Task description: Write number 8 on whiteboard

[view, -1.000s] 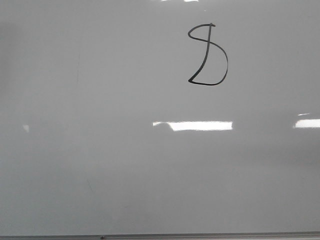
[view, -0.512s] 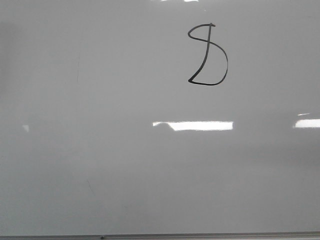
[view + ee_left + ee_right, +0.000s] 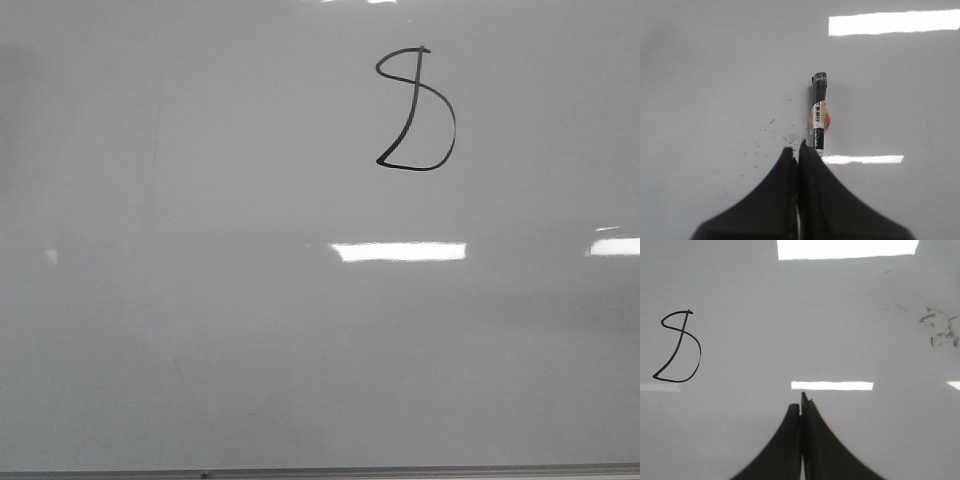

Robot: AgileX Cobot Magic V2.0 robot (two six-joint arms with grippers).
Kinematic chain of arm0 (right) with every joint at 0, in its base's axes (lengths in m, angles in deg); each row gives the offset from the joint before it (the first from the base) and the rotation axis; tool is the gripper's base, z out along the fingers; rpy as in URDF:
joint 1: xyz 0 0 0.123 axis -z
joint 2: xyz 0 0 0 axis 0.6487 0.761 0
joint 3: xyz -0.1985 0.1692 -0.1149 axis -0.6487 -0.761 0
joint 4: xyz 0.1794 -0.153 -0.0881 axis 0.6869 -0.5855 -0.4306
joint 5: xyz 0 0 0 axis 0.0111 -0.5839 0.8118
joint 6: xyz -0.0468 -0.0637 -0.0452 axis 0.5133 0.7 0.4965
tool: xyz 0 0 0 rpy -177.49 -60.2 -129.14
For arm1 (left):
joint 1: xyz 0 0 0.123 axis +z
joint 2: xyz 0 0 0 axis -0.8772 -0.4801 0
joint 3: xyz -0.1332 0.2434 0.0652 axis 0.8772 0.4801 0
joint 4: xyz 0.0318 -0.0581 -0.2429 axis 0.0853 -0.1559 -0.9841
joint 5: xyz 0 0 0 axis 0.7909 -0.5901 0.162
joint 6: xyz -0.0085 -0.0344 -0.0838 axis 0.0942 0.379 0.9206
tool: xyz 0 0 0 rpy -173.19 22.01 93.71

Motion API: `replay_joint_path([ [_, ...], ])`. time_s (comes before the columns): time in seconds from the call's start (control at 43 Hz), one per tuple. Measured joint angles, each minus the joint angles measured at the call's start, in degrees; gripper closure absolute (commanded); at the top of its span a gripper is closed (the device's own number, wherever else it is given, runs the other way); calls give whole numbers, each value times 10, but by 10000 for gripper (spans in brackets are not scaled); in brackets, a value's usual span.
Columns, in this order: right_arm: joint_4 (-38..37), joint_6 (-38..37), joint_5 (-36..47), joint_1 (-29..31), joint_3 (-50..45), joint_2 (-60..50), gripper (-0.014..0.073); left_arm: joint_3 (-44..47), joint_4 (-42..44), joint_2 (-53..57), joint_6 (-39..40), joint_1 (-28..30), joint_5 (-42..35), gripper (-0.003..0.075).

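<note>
The number 8 (image 3: 414, 110) is a thin black lopsided figure in the upper right of the whiteboard (image 3: 200, 300). It also shows in the right wrist view (image 3: 676, 345). Neither gripper shows in the front view. My left gripper (image 3: 796, 148) is shut and empty, its fingers pressed together over the board. A black marker (image 3: 819, 112) with a white and orange label lies flat on the board just beyond its tips and is not held. My right gripper (image 3: 800, 402) is shut and empty above bare board, with the 8 off to one side.
The board's thin metal edge (image 3: 400, 470) runs along the near side. Bright rectangular light reflections (image 3: 400, 251) lie on the glossy surface. Dark ink specks (image 3: 785, 135) sit near the marker. Grey smudges (image 3: 940, 330) show in the right wrist view.
The 8 is unchanged. The left end of the middle light reflection in the front view has shortened slightly.
</note>
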Motion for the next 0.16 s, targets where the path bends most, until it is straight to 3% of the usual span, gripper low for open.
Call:
replay_joint_path([
  [0.163, 0, 0, 0, 0, 0, 0, 662, 0, 0, 0, 0, 0, 0, 741],
])
